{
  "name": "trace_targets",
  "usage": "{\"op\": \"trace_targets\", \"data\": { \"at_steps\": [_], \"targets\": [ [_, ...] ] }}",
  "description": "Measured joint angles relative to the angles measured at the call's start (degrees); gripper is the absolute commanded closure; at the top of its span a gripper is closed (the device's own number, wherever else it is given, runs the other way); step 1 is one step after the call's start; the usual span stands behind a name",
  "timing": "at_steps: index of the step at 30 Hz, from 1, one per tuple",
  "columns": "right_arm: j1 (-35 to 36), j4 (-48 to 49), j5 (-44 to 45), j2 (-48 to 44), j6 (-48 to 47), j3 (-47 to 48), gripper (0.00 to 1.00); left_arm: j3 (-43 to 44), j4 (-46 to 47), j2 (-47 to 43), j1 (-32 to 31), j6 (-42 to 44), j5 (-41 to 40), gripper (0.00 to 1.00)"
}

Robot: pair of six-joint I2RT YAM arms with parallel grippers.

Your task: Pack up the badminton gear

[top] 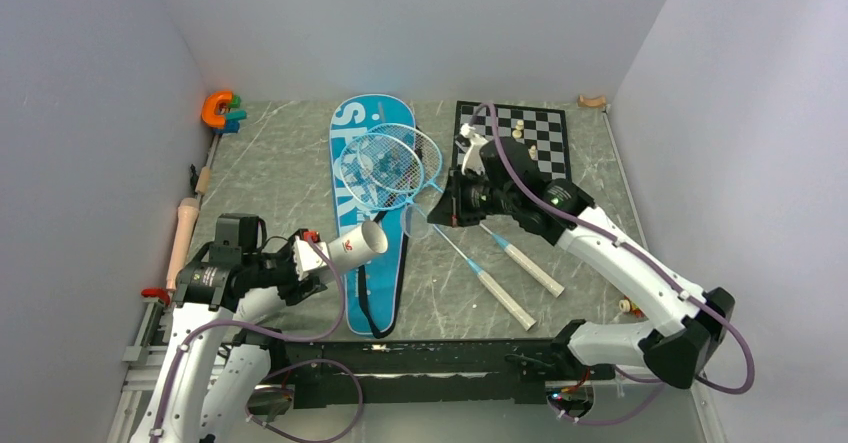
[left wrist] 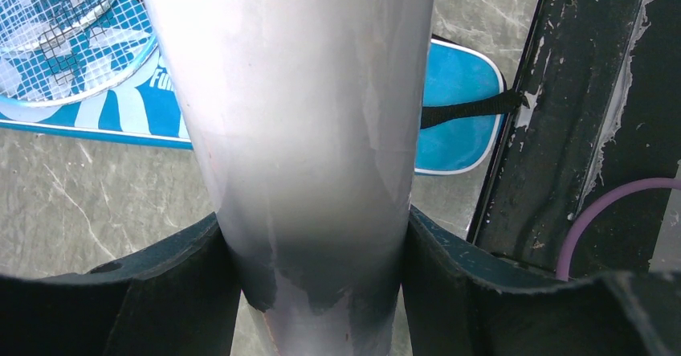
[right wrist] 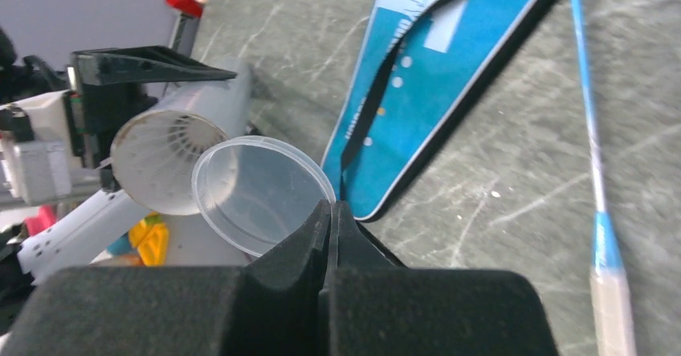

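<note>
left of the blue bag (top: 378, 285), the left gripper (top: 305, 259) clamps a white tube (top: 356, 244) whose open mouth hangs over the bag's narrow half; the left wrist view shows both jaws pressed against the tube's sides. two rackets (top: 385, 166) lie with their heads stacked on the bag's wide end, handles angling off to its right. just right of the bag, the right gripper (top: 442, 209) pinches a clear lid (top: 418, 221) by its rim. only the right wrist view looks into the tube, where a shuttlecock (right wrist: 165, 159) sits.
</note>
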Motion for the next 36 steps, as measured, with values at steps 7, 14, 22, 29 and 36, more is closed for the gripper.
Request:
{"op": "trace_targets", "data": {
  "at_steps": [7,14,22,29,36],
  "targets": [
    [0.07,2.82,-7.67,6.78,-0.37,3.30,1.00,0.00,0.04,0.00,-0.48,-0.02,-0.02,0.61],
    [1.84,4.22,-10.99,10.05,-0.17,5.07,1.00,-0.55,0.46,0.02,-0.70,-0.09,-0.13,0.61],
    [5.33,5.62,-12.11,11.65,-0.11,7.13,1.00,-0.55,0.61,0.11,-0.94,-0.28,-0.37,0.62],
    [6.73,5.90,-12.04,13.11,0.17,7.13,1.00,-0.55,0.59,0.11,-1.16,-0.28,-0.59,0.62],
    [7.23,5.90,-11.13,13.22,0.17,7.13,1.00,-0.55,0.61,0.11,-1.29,-0.35,-0.94,0.62]
  ]
}}
